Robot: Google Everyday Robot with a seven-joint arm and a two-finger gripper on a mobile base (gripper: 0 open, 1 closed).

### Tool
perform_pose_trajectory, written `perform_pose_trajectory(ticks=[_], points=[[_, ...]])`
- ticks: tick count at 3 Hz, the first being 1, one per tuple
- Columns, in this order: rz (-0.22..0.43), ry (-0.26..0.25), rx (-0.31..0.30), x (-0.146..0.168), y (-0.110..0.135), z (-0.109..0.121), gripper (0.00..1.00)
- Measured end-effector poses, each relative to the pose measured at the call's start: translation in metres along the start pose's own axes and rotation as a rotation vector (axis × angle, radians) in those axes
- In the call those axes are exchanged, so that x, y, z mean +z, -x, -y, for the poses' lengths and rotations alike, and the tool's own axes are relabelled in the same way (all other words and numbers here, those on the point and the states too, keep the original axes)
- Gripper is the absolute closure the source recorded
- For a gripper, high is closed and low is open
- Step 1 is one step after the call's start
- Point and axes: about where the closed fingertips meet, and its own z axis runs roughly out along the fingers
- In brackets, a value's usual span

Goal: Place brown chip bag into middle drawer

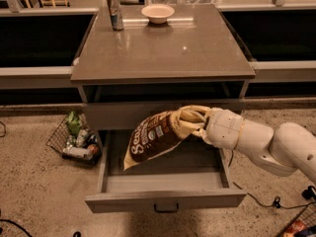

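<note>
Pincer (190, 121) is clamping the pale upper end of the bag (154, 138), its yellowish fingers (193, 113) pinching the crinkled seam so that the rest is hanging free. The arm (256, 142) is reaching in from the right, about level with the surface (163, 53), and this is keeping the load over the open drawer (165, 199) rather than beside it. Gripping by one end is letting the bag droop slantwise, its lower corner pointing down and left toward the tray floor. How far that corner is from the floor, or whether it is touching, I cannot tell. In my judgement the hold is suiting a plain release, since a bag let go from here should be landing inside the walls.

The bag is showing dark brown with pale yellow ends, with white lettering running along its length and a small label patch near the middle. It is looking puffed, crinkly and light.

The drawer is standing pulled well out, with a black handle (165, 209) on its narrow front. Farther out, a bowl (157, 13) and a can (114, 11) are sitting at the back of the surface. A wire basket (74, 141) of packets is resting on the ground to the left.
</note>
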Motion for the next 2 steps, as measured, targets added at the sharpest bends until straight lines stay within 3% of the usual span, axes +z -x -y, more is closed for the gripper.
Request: perform_pose_trajectory(ticks=[1, 2], points=[[-0.002, -0.032, 0.027, -0.006, -0.039, -0.014, 1.0], [0.021, -0.088, 0.086, -0.017, -0.098, -0.035, 1.0]])
